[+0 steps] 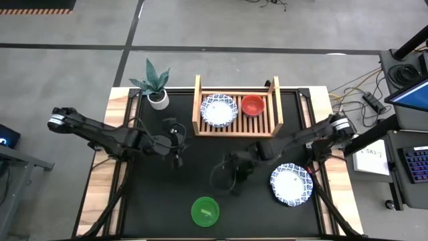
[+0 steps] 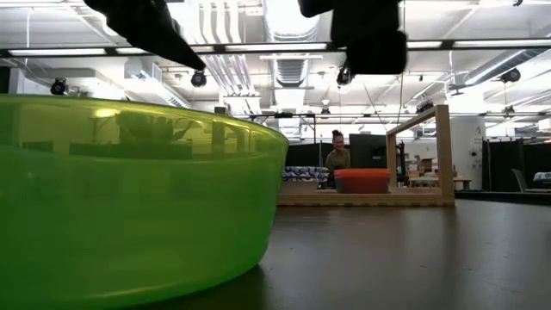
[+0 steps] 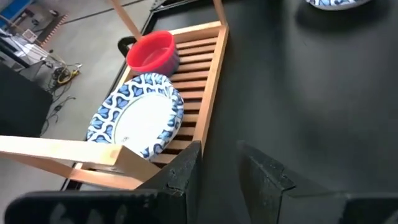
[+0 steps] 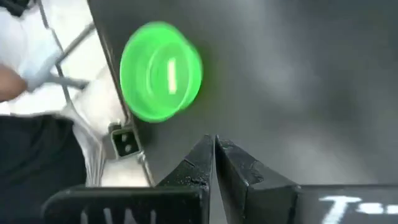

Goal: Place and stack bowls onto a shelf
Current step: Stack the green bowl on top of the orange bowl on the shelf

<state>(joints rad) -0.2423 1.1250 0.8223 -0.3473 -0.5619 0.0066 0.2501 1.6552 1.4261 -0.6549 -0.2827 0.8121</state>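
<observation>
The wooden slatted shelf [image 1: 237, 107] stands at the table's far middle. On its slats rest a white plate with a blue patterned rim [image 1: 219, 110] [image 3: 137, 121] and a red bowl [image 1: 252, 105] [image 3: 152, 51]. Another blue-rimmed plate [image 1: 291, 185] lies on the table at the right. A green bowl [image 1: 205, 211] [image 4: 160, 70] [image 2: 129, 198] sits near the front edge. My left gripper [image 1: 178, 152] [image 3: 217, 168] is open and empty, left of the shelf. My right gripper [image 1: 232, 179] [image 4: 214, 152] is shut and empty, above the table's middle.
A small white pot with a green plant [image 1: 156, 86] stands at the far left, beside the shelf. Bare black table lies between the green bowl and the shelf. A person sits in the room beyond the table [image 2: 337, 153].
</observation>
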